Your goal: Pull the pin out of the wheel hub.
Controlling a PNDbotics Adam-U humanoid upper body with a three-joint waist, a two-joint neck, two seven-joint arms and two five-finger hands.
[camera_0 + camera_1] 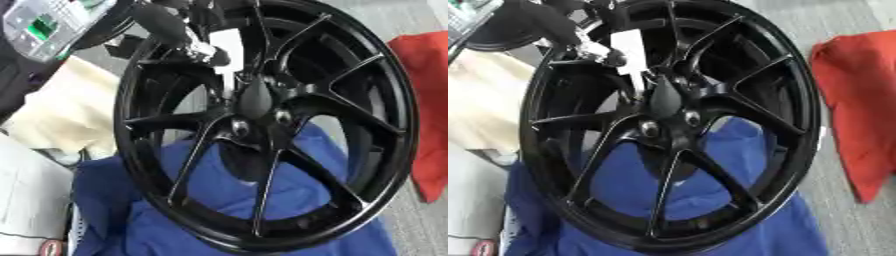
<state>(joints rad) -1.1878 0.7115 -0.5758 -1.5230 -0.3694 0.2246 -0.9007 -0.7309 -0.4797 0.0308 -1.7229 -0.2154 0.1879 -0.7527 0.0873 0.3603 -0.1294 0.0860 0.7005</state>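
A black spoked wheel (pixel 398 150) stands tilted and fills both views. Its hub (pixel 665 102) lies at the centre where the spokes meet. Two small shiny spots (pixel 649 129) sit in the bolt holes just below the hub. I cannot single out the pin among the dark shapes. My left arm comes in from the upper left, black with a silver joint. My left hand (pixel 630 50), showing a white part, reaches down towards the hub. Its fingers merge with the black wheel. My right hand shows in neither view.
A blue cloth (pixel 219 185) lies under and behind the wheel. A red cloth (pixel 429 100) lies at the right. At the left are a beige sheet (pixel 61 110), a grey robot arm housing with a green board (pixel 44 27) and a white surface (pixel 26 200).
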